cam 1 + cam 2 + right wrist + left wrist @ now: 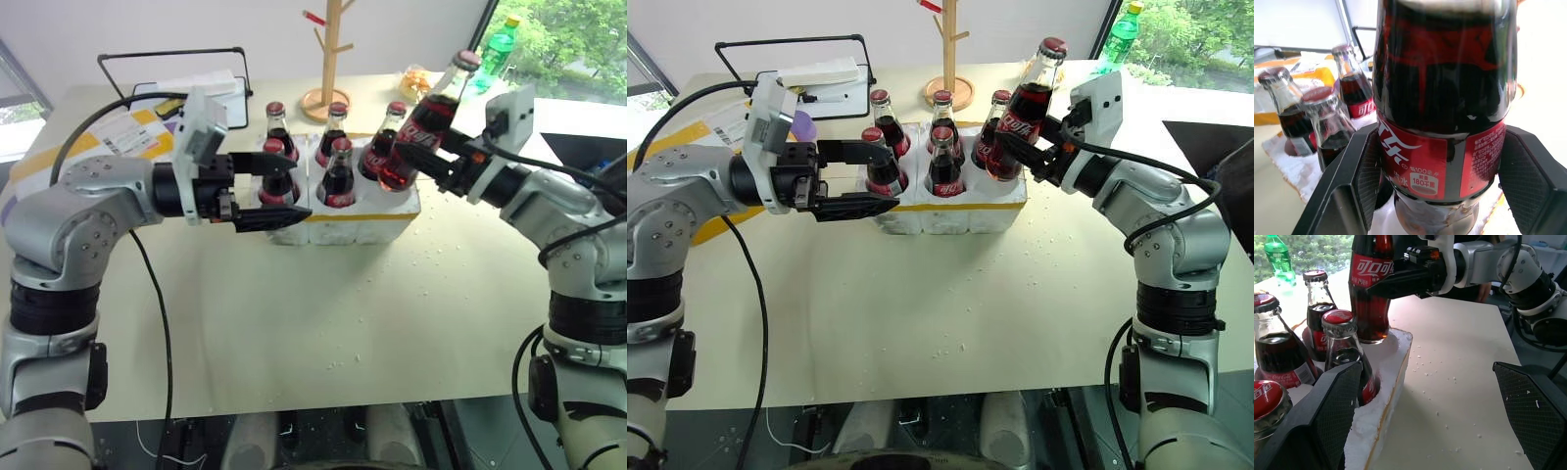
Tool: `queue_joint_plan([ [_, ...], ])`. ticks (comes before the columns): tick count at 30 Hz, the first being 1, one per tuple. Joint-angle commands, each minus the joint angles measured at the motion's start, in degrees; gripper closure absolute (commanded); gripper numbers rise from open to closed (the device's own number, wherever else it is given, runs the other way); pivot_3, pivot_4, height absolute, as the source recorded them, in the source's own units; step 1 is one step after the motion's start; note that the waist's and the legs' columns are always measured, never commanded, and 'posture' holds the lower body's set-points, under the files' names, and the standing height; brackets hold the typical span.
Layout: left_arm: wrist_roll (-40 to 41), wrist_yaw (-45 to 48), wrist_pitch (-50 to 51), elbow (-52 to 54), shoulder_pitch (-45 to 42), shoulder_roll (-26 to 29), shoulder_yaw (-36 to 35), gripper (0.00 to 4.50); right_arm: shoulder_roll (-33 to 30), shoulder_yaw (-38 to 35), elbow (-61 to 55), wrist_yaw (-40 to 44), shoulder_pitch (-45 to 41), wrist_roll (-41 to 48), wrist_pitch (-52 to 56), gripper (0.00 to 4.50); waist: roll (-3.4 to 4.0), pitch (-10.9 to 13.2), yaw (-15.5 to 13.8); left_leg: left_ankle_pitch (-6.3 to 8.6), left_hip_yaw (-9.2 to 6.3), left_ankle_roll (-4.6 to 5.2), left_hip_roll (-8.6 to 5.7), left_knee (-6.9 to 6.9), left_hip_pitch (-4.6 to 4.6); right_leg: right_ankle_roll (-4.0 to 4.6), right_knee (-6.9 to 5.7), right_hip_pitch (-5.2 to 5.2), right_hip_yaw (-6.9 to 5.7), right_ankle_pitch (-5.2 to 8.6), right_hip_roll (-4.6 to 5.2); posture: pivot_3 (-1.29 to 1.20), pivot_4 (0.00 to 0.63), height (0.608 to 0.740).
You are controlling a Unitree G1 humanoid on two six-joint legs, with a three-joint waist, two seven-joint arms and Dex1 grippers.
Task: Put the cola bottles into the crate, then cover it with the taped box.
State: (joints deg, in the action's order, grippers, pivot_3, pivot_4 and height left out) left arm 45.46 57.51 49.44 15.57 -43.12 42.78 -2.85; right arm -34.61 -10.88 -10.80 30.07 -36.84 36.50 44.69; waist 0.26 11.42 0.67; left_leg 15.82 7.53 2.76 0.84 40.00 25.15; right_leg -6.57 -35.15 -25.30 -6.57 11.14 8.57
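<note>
The crate (353,227), a low white foam block with a yellow band, sits mid-table with several cola bottles (340,168) upright in its wells. My right gripper (439,157) is shut on one more cola bottle (423,125), which leans with its base at the crate's front right well (1369,335). My left gripper (279,191) stands open at the crate's front left corner: one finger lies by the front left bottle (275,174), the other in front of the crate wall. The taped box (93,142) lies at the far left, partly behind my left arm.
A wooden peg stand (331,59) rises behind the crate, with a black wire frame (171,57) to its left. A green plastic bottle (500,41) and a snack cup (415,78) stand at the back right. Foam crumbs (431,259) dot the table.
</note>
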Motion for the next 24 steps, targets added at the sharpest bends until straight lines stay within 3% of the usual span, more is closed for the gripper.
queue_joint_plan([
  [1, -0.19, 0.59, -1.05, 0.58, -1.54, 0.58, -0.56, 0.0, -0.34, 2.12, -3.11, 1.18, 1.16, -1.85, -1.86, 1.77, -0.07, -0.04, 0.04, 0.0, 0.0, 0.0, 0.0, 0.0, -0.01, 0.0, 0.0, 0.01, 0.0, 0.0, -0.01, 0.0, 0.15, 0.74],
  [7, -0.06, 0.43, -0.8, 1.09, -1.37, 0.95, -0.84, 0.0, 0.42, 2.51, -4.37, 3.35, 0.83, -0.68, -2.08, 1.77, -0.07, -0.04, 0.02, 0.0, -0.01, 0.0, 0.0, 0.0, 0.0, 0.0, 0.0, 0.0, 0.0, 0.0, -0.01, 0.0, 0.15, 0.74],
  [20, 0.24, -0.25, -0.78, 1.86, -0.58, 1.48, -1.33, 0.0, -0.07, 8.46, 4.08, 7.49, 0.02, -8.97, -5.7, 1.77, -0.07, -0.03, 0.0, 0.0, -0.01, 0.0, 0.0, 0.0, 0.02, 0.0, 0.0, 0.0, -0.01, 0.0, -0.01, 0.0, 0.15, 0.74],
  [22, 0.17, -0.19, -0.81, 1.8, -0.69, 1.51, -1.22, 0.0, 0.42, 8.77, 5.96, 7.69, -0.04, -9.31, -5.36, 0.7, -0.07, -0.04, 0.01, 0.0, 0.0, 0.0, 0.0, 0.0, 0.02, 0.0, 0.0, 0.0, -0.01, 0.0, -0.01, 0.0, 0.15, 0.74],
  [24, 0.13, -0.14, -0.81, 1.79, -0.72, 1.54, -1.15, 0.0, 0.63, 8.75, 6.81, 7.98, -0.11, -9.54, -5.21, 0.04, -0.07, -0.04, 0.04, 0.0, 0.0, 0.0, 0.0, 0.01, 0.02, 0.0, 0.0, 0.01, -0.01, 0.0, -0.01, 0.0, 0.15, 0.74],
])
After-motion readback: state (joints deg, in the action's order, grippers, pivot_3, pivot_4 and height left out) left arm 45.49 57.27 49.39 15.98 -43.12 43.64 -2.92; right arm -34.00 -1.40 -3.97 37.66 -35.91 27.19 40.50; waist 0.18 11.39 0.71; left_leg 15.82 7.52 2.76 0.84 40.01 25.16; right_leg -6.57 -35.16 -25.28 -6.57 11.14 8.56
